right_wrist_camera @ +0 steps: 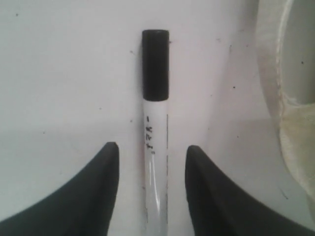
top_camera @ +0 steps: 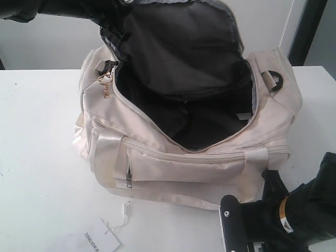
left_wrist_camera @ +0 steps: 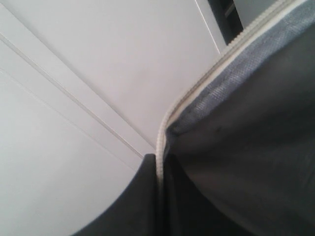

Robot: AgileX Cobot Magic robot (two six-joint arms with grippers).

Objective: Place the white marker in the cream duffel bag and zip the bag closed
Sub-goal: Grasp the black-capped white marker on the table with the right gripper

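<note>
The cream duffel bag stands on the white table with its top wide open and its black lining showing. My left gripper is shut on the raised flap's zipper edge, holding the flap up at the back left of the bag. The white marker lies flat on the table, black cap pointing away from the wrist. My right gripper is open and straddles the barrel, with a gap on each side. The right arm is low by the bag's front right corner.
A white paper hang tag on a string lies on the table in front of the bag. A gold ring pull hangs at the bag's left end. Beside the marker is the bag's cream side.
</note>
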